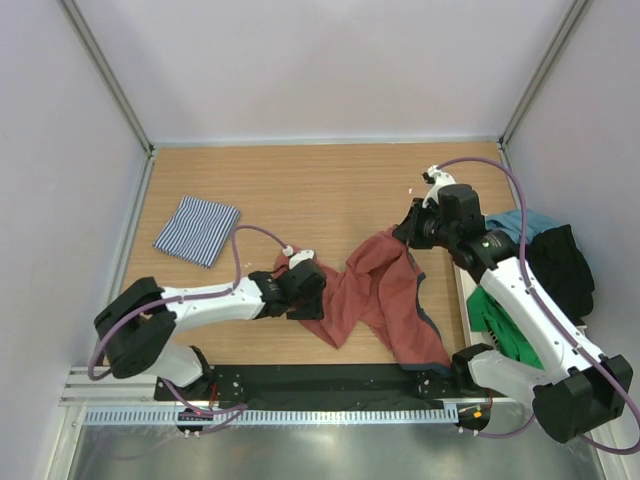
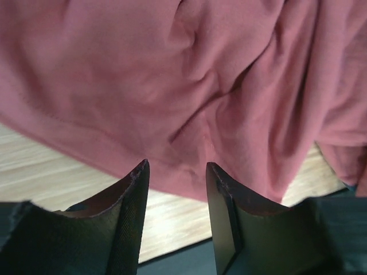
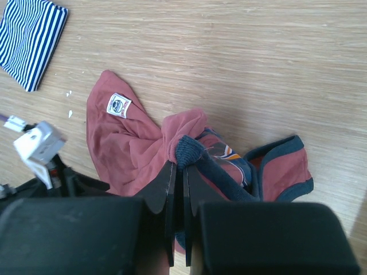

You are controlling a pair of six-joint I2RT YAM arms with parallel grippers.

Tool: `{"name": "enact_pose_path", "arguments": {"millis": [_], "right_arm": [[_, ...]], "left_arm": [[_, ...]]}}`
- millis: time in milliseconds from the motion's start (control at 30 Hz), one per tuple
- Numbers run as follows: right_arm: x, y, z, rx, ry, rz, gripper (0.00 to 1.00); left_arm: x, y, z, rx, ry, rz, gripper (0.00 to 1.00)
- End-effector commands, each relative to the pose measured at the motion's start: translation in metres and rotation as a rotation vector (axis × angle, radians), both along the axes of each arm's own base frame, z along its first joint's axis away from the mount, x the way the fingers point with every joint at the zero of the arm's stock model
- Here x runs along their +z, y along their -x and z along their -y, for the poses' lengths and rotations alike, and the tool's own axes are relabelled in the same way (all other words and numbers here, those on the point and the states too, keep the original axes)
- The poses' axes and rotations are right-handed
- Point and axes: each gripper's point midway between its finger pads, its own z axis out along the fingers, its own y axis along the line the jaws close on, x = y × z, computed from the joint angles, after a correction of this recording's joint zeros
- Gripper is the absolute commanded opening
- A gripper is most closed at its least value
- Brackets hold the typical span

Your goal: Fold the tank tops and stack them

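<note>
Pale walls (image 1: pixel 320 60) close in a wooden table (image 1: pixel 330 190) where two robot arms work on a pair of tank tops. The striped tank top (image 1: pixel 197 230), navy and white, lies folded into a neat square near the far left corner, well apart from both arms.

The red tank top (image 1: pixel 380 295) sprawls crumpled across the middle of the table, near the front edge. Its dark trim (image 3: pixel 281 166) curls in loops, and its small white label (image 3: pixel 118 105) faces up.

The right gripper (image 1: pixel 403 237) is clenched on a bunched piece of the trim at the garment's far end, and the cloth gathers up toward the pinch. The left gripper (image 1: pixel 310 290) sits at the garment's left edge with its jaws apart. The left wrist view shows bare wood between them and red folds just beyond the tips, with nothing grasped.

A pile of clothes (image 1: pixel 545 265) in teal, black and green rests at the table's right edge, beside the right arm.
</note>
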Motion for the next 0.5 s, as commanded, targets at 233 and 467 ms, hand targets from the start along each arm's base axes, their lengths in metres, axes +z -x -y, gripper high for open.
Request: {"name": "enact_pose_path", "arguments": {"millis": [233, 467], "right_arm": [[0.0180, 0.0010, -0.0014, 0.008, -0.029, 0.066, 0.02], [0.0146, 0.0010, -0.0014, 0.008, -0.026, 0.057, 0.02]], "left_arm": [[0.0011, -0.0124, 0.0267, 0.011, 0.027, 0.030, 0.28], [0.0096, -0.0117, 0.0344, -0.014, 0.046, 0.043, 0.00]]}}
